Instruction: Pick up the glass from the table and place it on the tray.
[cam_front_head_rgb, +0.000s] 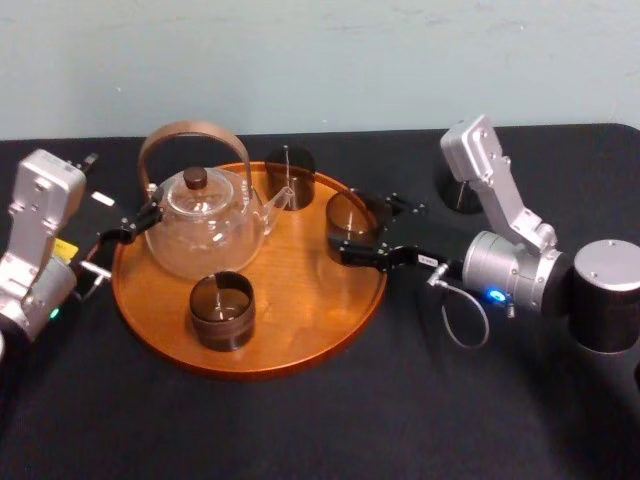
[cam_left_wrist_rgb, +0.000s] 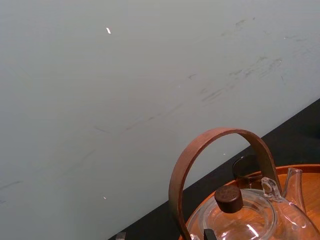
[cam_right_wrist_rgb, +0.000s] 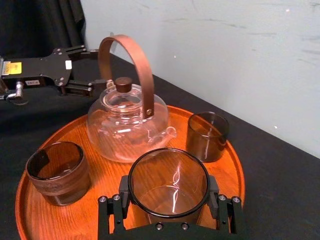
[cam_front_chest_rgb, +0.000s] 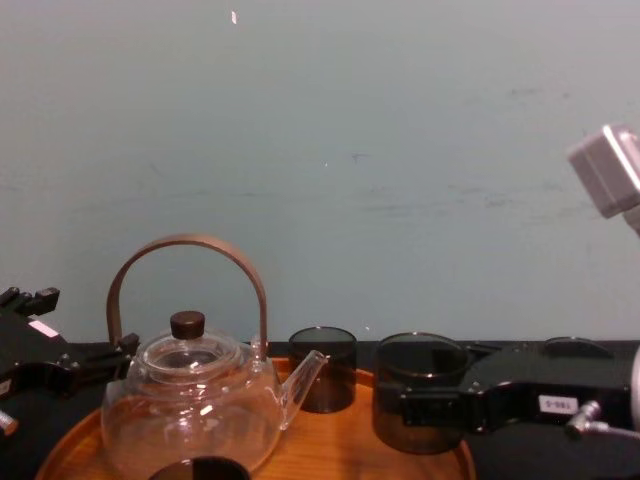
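The glass (cam_front_head_rgb: 350, 222) stands upright, mouth up and long axis vertical, just inside the tray's (cam_front_head_rgb: 300, 300) right edge, clamped on both sides by the right gripper (cam_front_head_rgb: 362, 235). The left gripper (cam_front_head_rgb: 135, 222) sits at the tray's left edge, beside the teapot (cam_front_head_rgb: 200, 235).

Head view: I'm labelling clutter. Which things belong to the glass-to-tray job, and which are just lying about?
Job: held glass in the right gripper, at the right rim of the tray; table.
Lying about: teapot, front glass, back glass; left gripper beside the teapot.
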